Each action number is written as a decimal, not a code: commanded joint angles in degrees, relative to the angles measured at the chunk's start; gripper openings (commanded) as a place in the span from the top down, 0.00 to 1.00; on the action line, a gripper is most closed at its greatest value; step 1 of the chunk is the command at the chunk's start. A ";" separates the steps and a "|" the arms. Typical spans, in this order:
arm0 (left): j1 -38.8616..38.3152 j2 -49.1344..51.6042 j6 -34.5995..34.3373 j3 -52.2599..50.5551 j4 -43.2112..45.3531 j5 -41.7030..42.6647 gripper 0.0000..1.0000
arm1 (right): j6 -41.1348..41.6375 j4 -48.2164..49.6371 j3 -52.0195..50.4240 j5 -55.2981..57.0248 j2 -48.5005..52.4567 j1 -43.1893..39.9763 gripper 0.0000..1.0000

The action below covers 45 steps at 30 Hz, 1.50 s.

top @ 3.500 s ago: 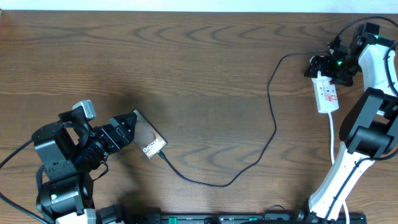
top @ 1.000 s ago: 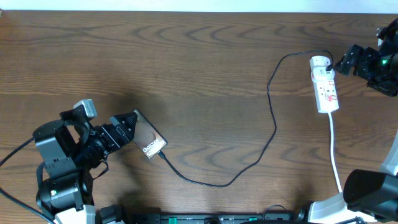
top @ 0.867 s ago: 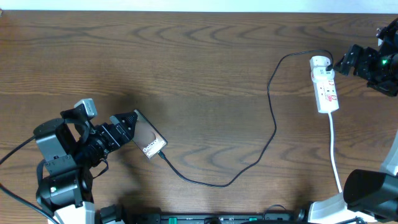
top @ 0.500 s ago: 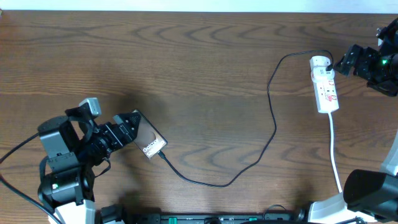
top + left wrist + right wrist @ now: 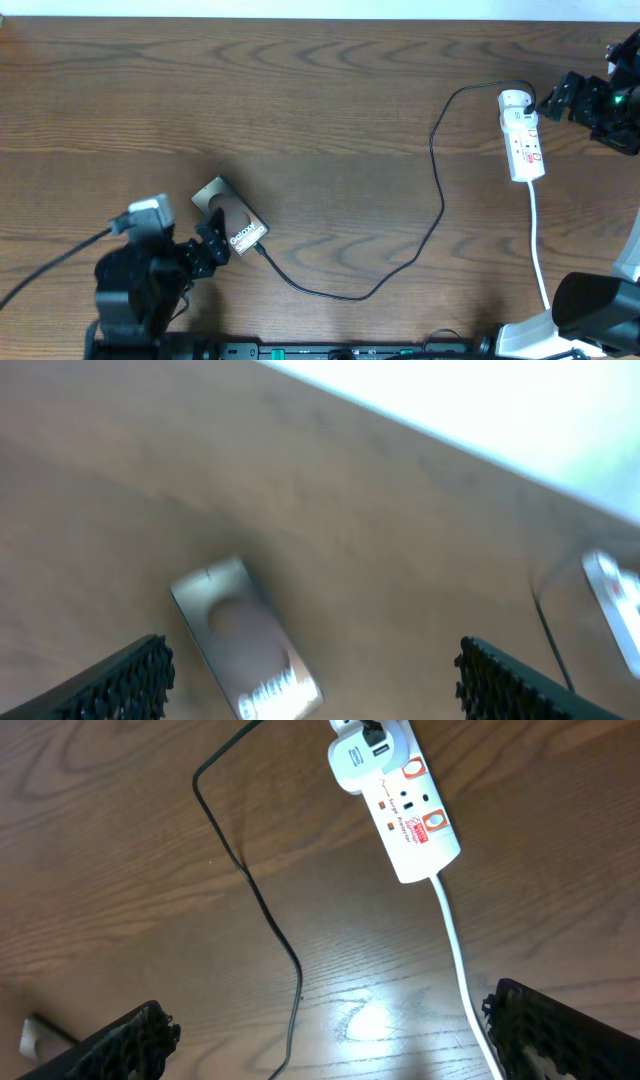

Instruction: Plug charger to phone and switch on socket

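Note:
The dark-grey phone (image 5: pixel 230 217) lies flat at the left front of the table, its lettered end toward the charger. It also shows in the left wrist view (image 5: pixel 245 640). The thin black charger (image 5: pixel 441 205) runs from the phone's lettered end (image 5: pixel 260 249) in a loop up to the white socket (image 5: pixel 524 137), where its adapter sits in the strip's top end (image 5: pixel 370 745). My left gripper (image 5: pixel 207 252) is open and empty just in front of the phone (image 5: pixel 315 695). My right gripper (image 5: pixel 556 97) is open and empty to the right of the socket (image 5: pixel 330 1045).
The socket's white cord (image 5: pixel 537 245) runs down toward the front right beside the right arm's base (image 5: pixel 590 310). A rail (image 5: pixel 350 350) lies along the table's front edge. The left arm's body (image 5: pixel 135 290) sits at the front left.
My left gripper has drawn back toward the front edge; the phone stays put. My right gripper earlier moved right, off the socket, and has held still since.

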 commanded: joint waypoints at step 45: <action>0.04 -21.20 21.29 -34.49 29.09 -1.11 0.11 | 0.63 0.00 0.66 0.04 -0.28 0.13 0.01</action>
